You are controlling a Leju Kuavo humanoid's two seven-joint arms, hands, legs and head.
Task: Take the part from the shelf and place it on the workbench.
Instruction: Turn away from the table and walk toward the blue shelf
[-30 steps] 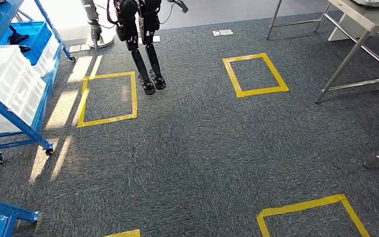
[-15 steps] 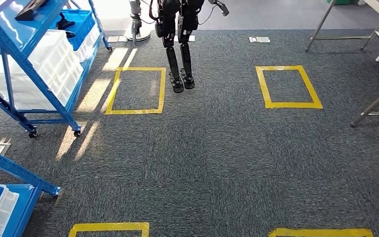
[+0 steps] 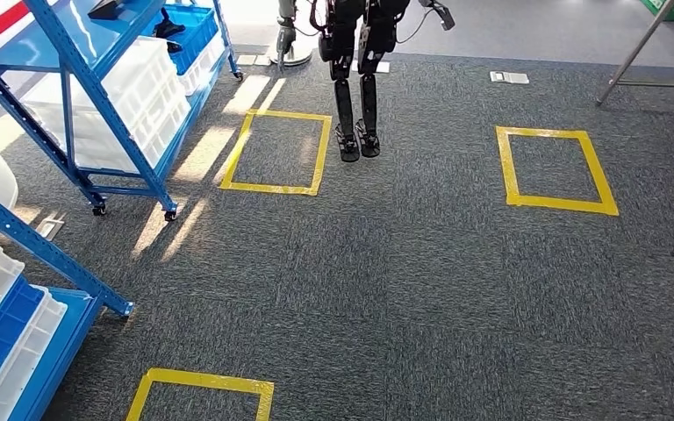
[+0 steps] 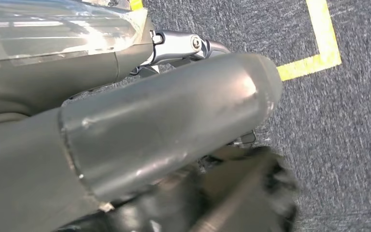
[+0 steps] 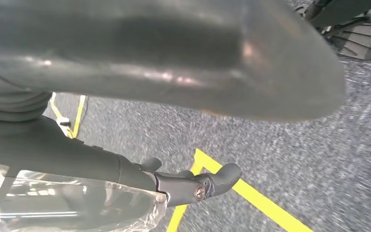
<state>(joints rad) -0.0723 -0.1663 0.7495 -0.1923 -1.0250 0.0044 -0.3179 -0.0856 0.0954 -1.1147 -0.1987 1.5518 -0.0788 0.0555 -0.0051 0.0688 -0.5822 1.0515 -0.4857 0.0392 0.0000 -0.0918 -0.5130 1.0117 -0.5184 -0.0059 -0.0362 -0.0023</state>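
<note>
Shelf (image 3: 105, 96) now sits nearer in the head view than before, so the robot approaches it. A dark part (image 3: 168, 28) probably lies in its blue bin. Both hands' state cannot be told.

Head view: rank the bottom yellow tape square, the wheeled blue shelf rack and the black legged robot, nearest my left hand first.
1. Yellow tape square, bottom left.
2. Wheeled blue shelf rack, upper left.
3. Black legged robot, top centre.

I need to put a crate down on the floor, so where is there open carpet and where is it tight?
Open carpet lies between the yellow taped squares. It is tight by the blue shelf racks and the second robot's legs.
</note>
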